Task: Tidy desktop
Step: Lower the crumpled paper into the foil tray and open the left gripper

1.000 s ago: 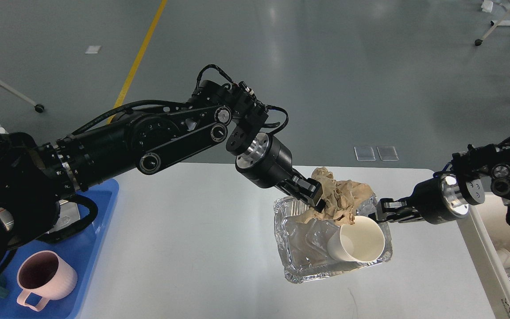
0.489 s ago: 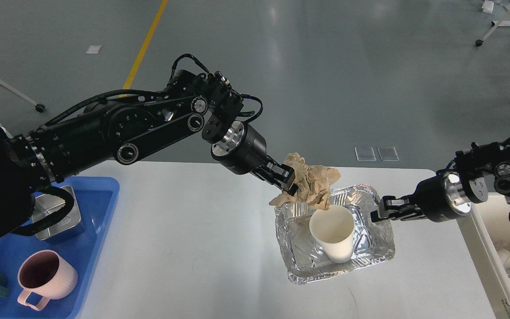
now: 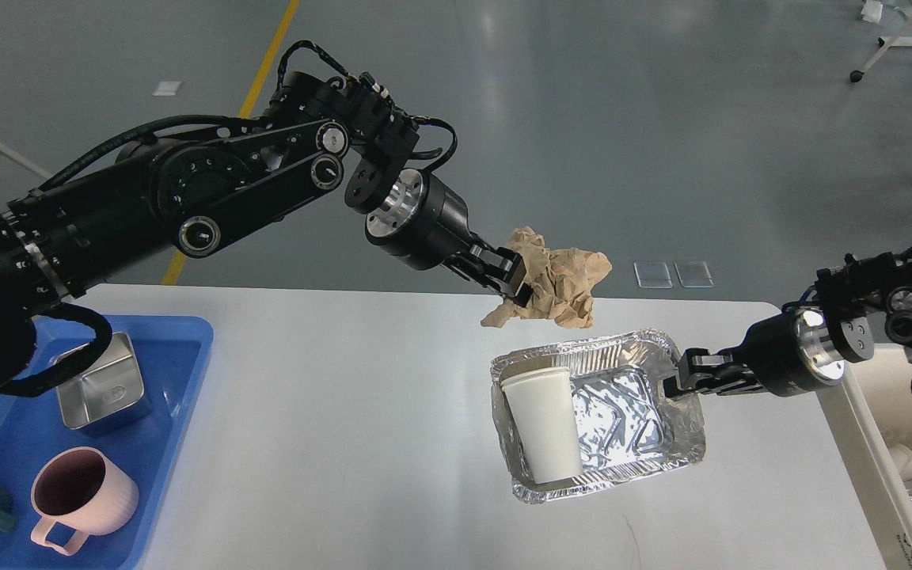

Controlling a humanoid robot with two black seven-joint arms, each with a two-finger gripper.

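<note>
left pincer (image 3: 518,286) pinching crumpled paper (image 3: 559,286) | right pincer (image 3: 671,382) gripping foil tray (image 3: 682,443) | desktop (image 3: 345,443) white, matte

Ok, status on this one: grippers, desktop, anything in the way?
Left gripper shut on crumpled paper, lifted. Right gripper shut on foil tray rim. Desktop holds tray, paper cup inside.

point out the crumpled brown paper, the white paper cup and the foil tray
crumpled brown paper wad (image 3: 563,286), head view, middle of the wad
white paper cup (image 3: 545,427), head view, side wall of the cup lying in the tray
silver foil tray (image 3: 610,347), head view, far rim
</note>
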